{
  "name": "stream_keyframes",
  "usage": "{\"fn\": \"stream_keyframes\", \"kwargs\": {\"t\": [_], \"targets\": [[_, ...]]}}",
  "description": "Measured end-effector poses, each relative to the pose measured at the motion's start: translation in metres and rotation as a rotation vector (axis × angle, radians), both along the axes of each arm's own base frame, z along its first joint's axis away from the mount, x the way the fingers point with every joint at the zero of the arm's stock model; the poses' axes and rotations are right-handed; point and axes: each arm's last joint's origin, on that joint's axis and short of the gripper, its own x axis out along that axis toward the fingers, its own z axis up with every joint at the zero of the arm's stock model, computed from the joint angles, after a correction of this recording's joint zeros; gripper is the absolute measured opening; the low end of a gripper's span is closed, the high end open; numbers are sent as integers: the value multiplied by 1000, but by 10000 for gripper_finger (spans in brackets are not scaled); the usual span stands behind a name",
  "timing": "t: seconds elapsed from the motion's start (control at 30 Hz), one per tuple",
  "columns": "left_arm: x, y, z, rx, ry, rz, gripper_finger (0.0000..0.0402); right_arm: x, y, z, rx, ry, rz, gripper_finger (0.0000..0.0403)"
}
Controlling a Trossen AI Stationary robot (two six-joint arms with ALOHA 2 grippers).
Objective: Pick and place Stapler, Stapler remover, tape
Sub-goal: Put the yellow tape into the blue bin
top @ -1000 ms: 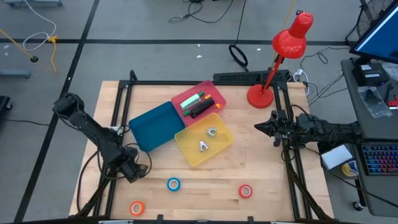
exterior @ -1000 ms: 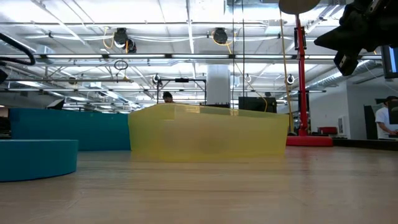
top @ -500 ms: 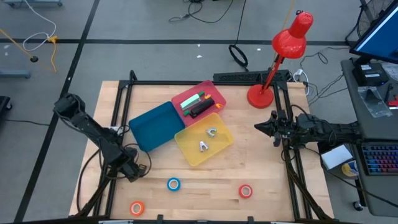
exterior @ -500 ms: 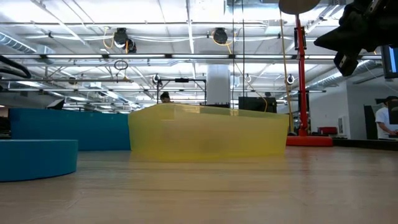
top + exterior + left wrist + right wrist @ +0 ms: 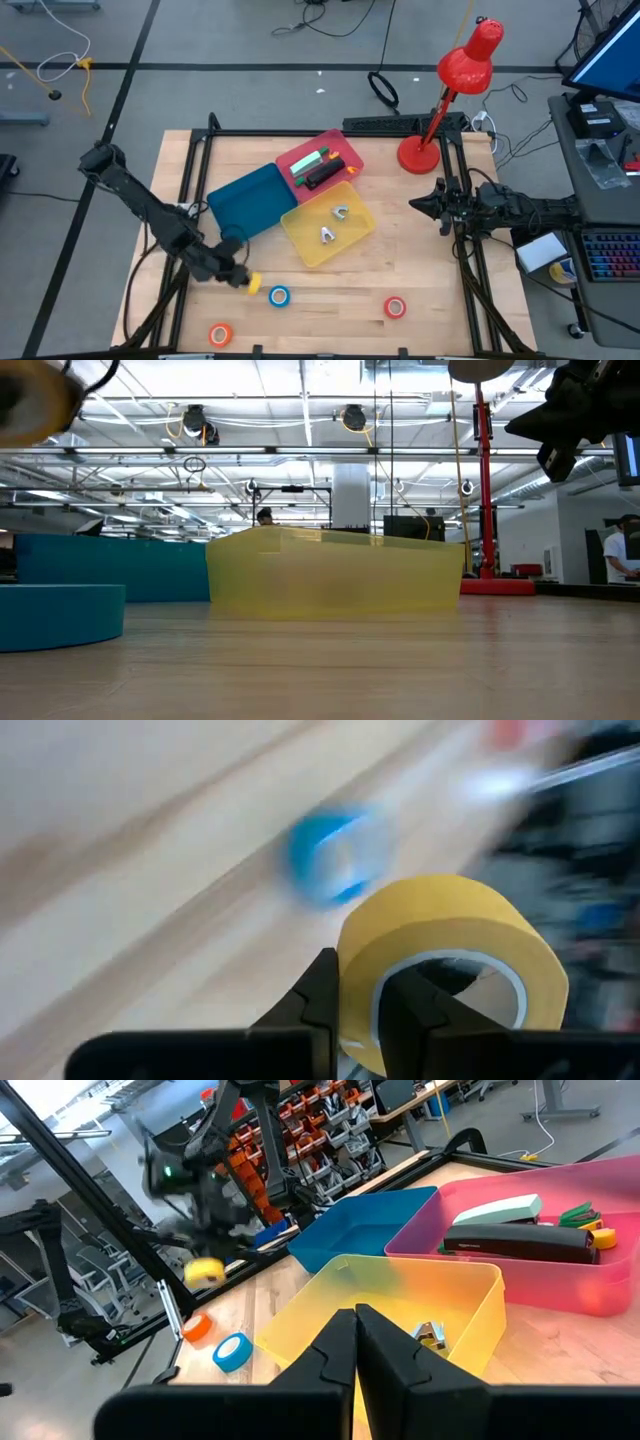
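Note:
My left gripper (image 5: 243, 279) is shut on the yellow tape roll (image 5: 253, 284), which hangs above the near left of the table, just left of the blue tape roll (image 5: 279, 295). The orange roll (image 5: 220, 334) and the red roll (image 5: 395, 307) lie flat near the front edge. A black stapler (image 5: 325, 176) lies in the pink bin (image 5: 345, 150). Two stapler removers (image 5: 328, 235) lie in the yellow bin (image 5: 305, 245). At the table's right side my right gripper (image 5: 413, 205) is shut with nothing in it, held level above the table. My left gripper has the yellow roll by its wall (image 5: 356, 1010), one finger (image 5: 405, 1005) inside the ring's hole and one finger (image 5: 322, 995) outside. The fingers slant down from the table's left. The roll is lifted clear of the table, beyond the fingertips.
A blue bin (image 5: 250, 203) stands between my left arm and the yellow bin. A red desk lamp (image 5: 440, 100) stands at the far right corner. A black frame (image 5: 200, 170) runs along the table's edges. Bare wood lies between the rolls near the front edge.
My left gripper has risen and gone toward the table's right edge, tipping up from pointing steeply down to a slant. The yellow roll, hidden under the gripper before, now shows lifted clear beside the blue roll and has come into the low view's top left corner.

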Motion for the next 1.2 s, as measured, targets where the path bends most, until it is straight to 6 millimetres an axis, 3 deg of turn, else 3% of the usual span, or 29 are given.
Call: {"fn": "stream_keyframes", "kwargs": {"t": [0.2,0.43,0.6,0.77,0.97,1.2], "targets": [[12,30,22,205,-273,193,38,0,0,0,0,-1,0,1],[29,79,37,516,-296,393,37,0,0,0,22,-6,-3,1],[38,119,58,703,-101,399,37,0,0,0,24,-6,-3,1],[31,156,67,722,303,338,37,0,0,0,26,-3,-3,1],[14,182,42,523,780,219,37,0,0,0,21,-2,-3,1],[19,191,12,467,851,105,37,0,0,0,18,-1,-2,1]]}}
